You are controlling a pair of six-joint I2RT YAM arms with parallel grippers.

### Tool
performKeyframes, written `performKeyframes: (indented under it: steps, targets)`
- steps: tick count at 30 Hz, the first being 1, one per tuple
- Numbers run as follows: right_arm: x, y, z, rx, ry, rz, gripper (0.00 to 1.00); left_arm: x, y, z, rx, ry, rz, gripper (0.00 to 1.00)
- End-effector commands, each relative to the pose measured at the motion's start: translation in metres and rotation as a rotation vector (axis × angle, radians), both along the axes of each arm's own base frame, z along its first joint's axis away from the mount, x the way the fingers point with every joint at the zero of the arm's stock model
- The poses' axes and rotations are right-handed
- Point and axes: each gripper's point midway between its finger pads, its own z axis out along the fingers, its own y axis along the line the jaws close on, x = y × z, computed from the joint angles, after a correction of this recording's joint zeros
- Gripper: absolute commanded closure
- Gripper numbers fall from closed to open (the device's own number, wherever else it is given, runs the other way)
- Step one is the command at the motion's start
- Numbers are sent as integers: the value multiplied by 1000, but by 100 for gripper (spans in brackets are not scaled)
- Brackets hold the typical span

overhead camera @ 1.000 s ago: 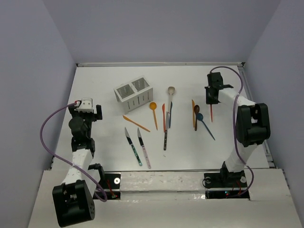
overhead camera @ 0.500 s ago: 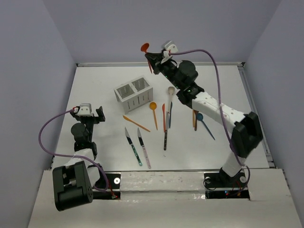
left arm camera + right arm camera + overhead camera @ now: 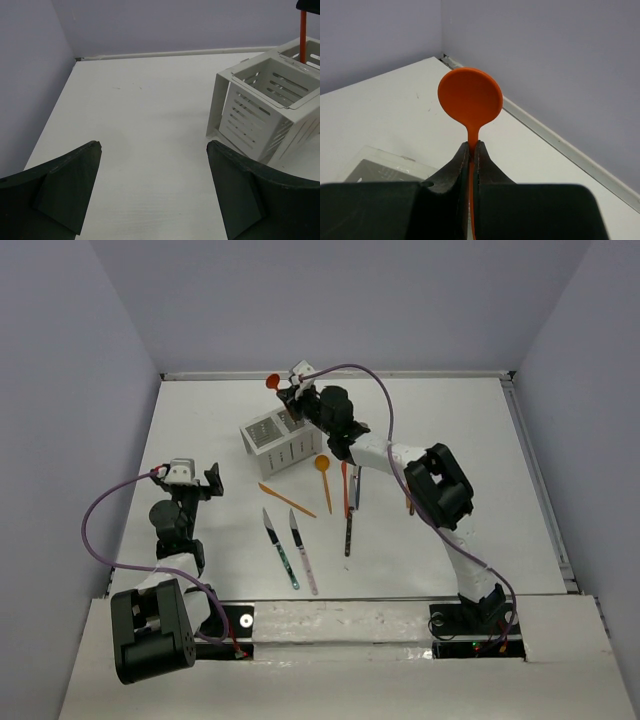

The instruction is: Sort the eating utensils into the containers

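My right gripper (image 3: 291, 396) is shut on an orange spoon (image 3: 273, 382) and holds it upright, bowl up, over the white perforated caddy (image 3: 281, 440). In the right wrist view the fingers pinch the spoon (image 3: 470, 97) at its neck, right gripper (image 3: 471, 148). In the left wrist view its orange handle (image 3: 303, 30) hangs at the far compartment's opening of the caddy (image 3: 265, 107). My left gripper (image 3: 185, 480) is open and empty to the left of the caddy, also in its wrist view (image 3: 154, 146). Several utensils lie on the table: an orange spoon (image 3: 322, 466), orange knives (image 3: 286, 500), dark-bladed knives (image 3: 281, 549).
More utensils lie right of the caddy: a dark knife (image 3: 348, 536) and an orange piece (image 3: 407, 503); my right arm (image 3: 435, 485) hides others. Purple walls (image 3: 110, 360) close in the table on three sides.
My right arm has swung from the table's right side up and leftward with the orange spoon, which now hangs over the caddy. The left arm shifted only slightly.
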Motion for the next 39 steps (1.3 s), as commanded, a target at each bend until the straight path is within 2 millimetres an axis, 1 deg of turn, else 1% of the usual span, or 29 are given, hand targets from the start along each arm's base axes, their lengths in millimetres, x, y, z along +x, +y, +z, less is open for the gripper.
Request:
performKeyframes:
  steps: [1,3,4,5,6,7,8,11,12,14,15,16,17,18,19,20,21,22,23,24,25,26,27,28,29,31,32,33,39]
  targets:
    - [-5,-3,55,86,-127,-19,100,-2,-1,21,39,-87,-10,1]
    - [-7,-7,45,85,-112,-28,100,-2,-2,21,41,-87,-13,1]
    - [-11,-10,33,80,-83,-34,100,-2,-2,21,40,-87,-13,1]
    - [-11,-14,32,87,-76,-46,100,-2,-2,22,41,-87,-13,1]
    - [-13,-15,29,86,-68,-47,96,-2,-2,21,41,-85,-13,1]
    - [-15,-18,30,92,-60,-50,89,-2,-2,21,42,-82,-14,1]
    - [-19,-20,32,91,-54,-48,77,-2,-3,21,42,-82,-17,1]
    - [-25,-24,37,88,-33,-43,58,-2,-3,20,44,-79,-20,1]
    - [-30,-30,46,96,-23,-54,50,-2,-4,20,45,-79,-23,1]
    - [-35,-44,59,119,-16,-95,48,-2,-3,20,45,-78,-18,1]
    - [-43,-60,78,168,-9,-135,47,-2,-2,19,44,-75,-19,1]
    - [-40,-78,80,190,19,-224,45,-2,-3,19,45,-74,-20,1]
    - [-42,-90,84,201,42,-271,45,-2,-3,19,44,-75,-22,1]
    - [-48,-103,95,206,54,-309,43,-2,-3,20,47,-78,-23,1]
    - [-49,-109,93,206,96,-337,42,-2,-4,20,47,-76,-24,1]
    - [-49,-119,66,112,182,-398,41,-2,-4,20,47,-78,-24,1]
    - [-48,-124,52,59,227,-436,39,-2,-3,20,49,-80,-23,1]
    - [-42,-138,37,12,268,-497,37,-2,-3,21,46,-82,-21,1]
    - [-41,-155,18,-64,326,-588,33,-3,-3,22,47,-85,-20,1]
    - [-39,-166,5,-94,359,-631,30,-3,-3,22,45,-87,-20,1]
    - [-38,-172,-8,-98,402,-653,28,-4,-3,23,47,-91,-20,1]
    - [-37,-182,-34,-151,487,-647,23,-4,-3,22,46,-91,-19,1]
    - [-36,-187,-46,-155,541,-643,22,-4,-3,23,47,-93,-20,1]
    - [-30,-198,-55,-117,608,-664,21,-4,-4,23,48,-96,-21,1]
    - [-29,-198,-73,-144,680,-648,21,-4,-3,23,47,-94,-20,1]
    - [-25,-200,-87,-154,730,-670,21,-4,-3,22,46,-91,-19,1]
    - [-23,-208,-96,-180,747,-700,21,-4,-4,22,47,-91,-22,1]
    - [-18,-207,-104,-192,753,-712,21,-4,-4,22,48,-91,-21,1]
    - [-18,-212,-133,-237,792,-756,25,-5,-5,22,51,-91,-27,1]
